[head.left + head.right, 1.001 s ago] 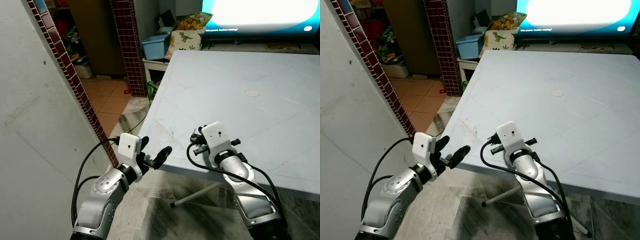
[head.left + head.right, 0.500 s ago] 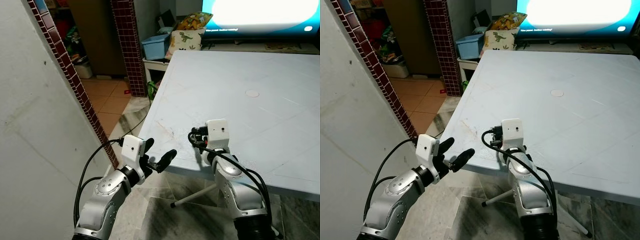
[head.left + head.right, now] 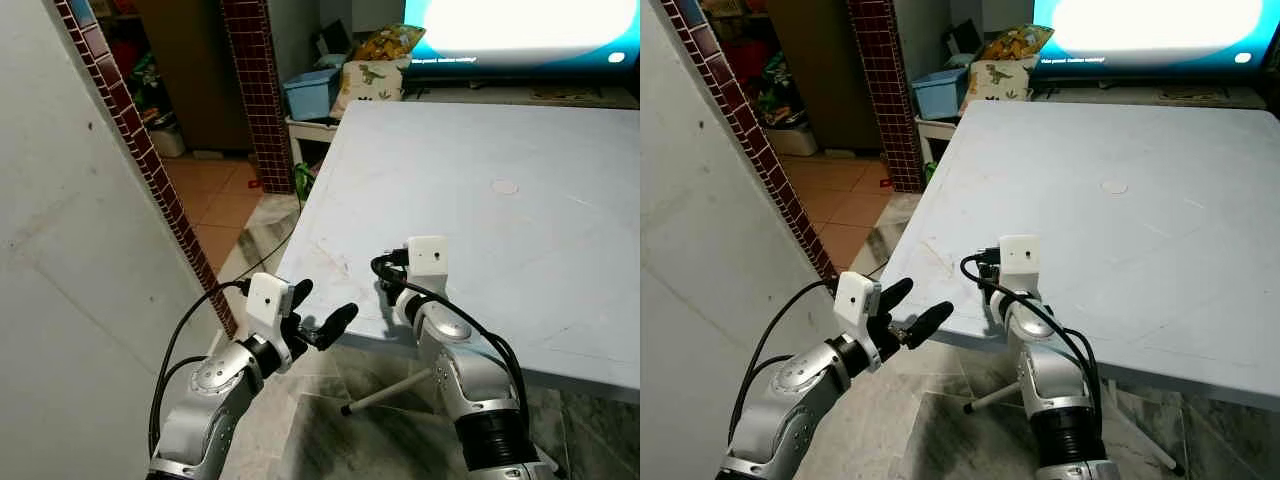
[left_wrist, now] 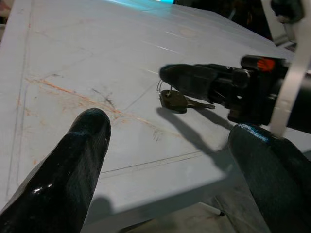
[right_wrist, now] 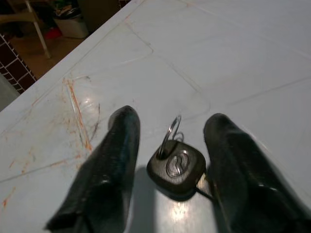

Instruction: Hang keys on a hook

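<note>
A dark-headed key [image 5: 176, 166] on a silver ring lies flat on the pale blue table [image 3: 480, 160], close to its near-left corner. My right gripper [image 5: 170, 121] is lowered over it, open, one black finger [image 5: 109, 170] on each side of the key head and neither pressing it. The left wrist view shows the same key [image 4: 175, 101] just under the right gripper's fingers [image 4: 194, 80]. My left gripper [image 3: 318, 308] hovers open in the air off the table's near-left edge, pointing toward the key and holding nothing.
A grey wall [image 3: 70, 250] edged with dark red tiles [image 3: 150, 170] stands close on the left. Behind it are a tiled pillar [image 3: 258, 90], a blue bin [image 3: 310, 92] and a dinosaur-print bag [image 3: 372, 78]. A lit screen [image 3: 520, 25] glows past the table's far edge.
My right wrist has swung left and down toward the table corner, its fingers now straddling the key. The left gripper has edged slightly right, still open.
</note>
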Tool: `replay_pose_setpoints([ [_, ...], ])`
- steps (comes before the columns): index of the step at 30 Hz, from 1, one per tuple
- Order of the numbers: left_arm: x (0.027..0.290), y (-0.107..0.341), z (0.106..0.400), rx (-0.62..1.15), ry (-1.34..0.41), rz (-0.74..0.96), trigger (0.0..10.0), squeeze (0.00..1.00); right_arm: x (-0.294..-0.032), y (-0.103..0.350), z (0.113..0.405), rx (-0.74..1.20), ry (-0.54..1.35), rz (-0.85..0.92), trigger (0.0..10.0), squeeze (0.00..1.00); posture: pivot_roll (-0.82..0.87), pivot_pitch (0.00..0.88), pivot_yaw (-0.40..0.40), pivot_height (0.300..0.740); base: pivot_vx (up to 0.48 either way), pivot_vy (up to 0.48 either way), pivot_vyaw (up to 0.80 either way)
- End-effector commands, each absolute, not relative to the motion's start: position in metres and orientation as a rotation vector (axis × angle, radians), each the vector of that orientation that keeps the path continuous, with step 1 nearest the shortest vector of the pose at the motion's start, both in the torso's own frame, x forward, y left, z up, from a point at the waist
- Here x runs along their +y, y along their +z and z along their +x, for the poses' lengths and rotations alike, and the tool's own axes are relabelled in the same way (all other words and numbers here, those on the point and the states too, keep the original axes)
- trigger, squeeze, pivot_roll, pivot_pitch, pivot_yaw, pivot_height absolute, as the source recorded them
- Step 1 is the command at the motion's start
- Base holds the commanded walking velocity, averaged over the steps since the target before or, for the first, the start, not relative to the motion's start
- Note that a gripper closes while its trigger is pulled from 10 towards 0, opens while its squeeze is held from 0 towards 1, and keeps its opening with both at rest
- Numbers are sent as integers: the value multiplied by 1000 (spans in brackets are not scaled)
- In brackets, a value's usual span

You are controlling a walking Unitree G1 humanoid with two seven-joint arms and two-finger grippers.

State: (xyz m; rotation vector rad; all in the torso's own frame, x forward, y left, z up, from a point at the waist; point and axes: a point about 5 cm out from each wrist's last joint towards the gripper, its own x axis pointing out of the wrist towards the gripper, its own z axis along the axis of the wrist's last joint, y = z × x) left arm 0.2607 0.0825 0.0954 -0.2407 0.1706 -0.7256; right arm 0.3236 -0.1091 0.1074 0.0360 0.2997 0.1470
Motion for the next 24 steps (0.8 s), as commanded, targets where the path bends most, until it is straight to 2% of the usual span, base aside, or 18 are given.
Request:
replay_pose_setpoints([
  [1,85,99,259,158,-737,-243,10000,0,-104,108,327,297,163,47,10000,1000,-55,0,111,740,0,0,0],
  [8,86,98,254,170,-761,-259,10000,0,-101,104,332,309,180,49,10000,1000,-50,0,112,740,0,0,0],
  [16,85,97,246,184,-774,-256,10000,0,-91,103,336,309,224,53,10000,871,-33,0,106,740,0,0,0],
  [18,85,98,246,183,-773,-257,10000,0,-91,103,337,310,225,53,10000,871,-33,0,106,740,0,0,0],
  [19,86,98,246,185,-771,-259,10000,0,-91,102,338,313,224,51,10000,722,-31,0,104,740,0,0,0],
  [21,86,97,245,187,-772,-260,10000,0,-91,102,339,316,222,50,10000,714,-31,0,104,740,0,0,0],
  [22,86,97,244,188,-773,-260,10000,0,-91,101,339,318,221,49,10000,675,-31,0,103,740,0,0,0],
  [23,86,97,244,189,-773,-260,10000,0,-91,101,339,320,220,49,10000,592,-31,0,103,740,0,0,0],
  [24,86,97,244,189,-773,-260,10000,0,-91,101,339,321,219,49,10000,592,-31,0,103,740,0,0,0],
])
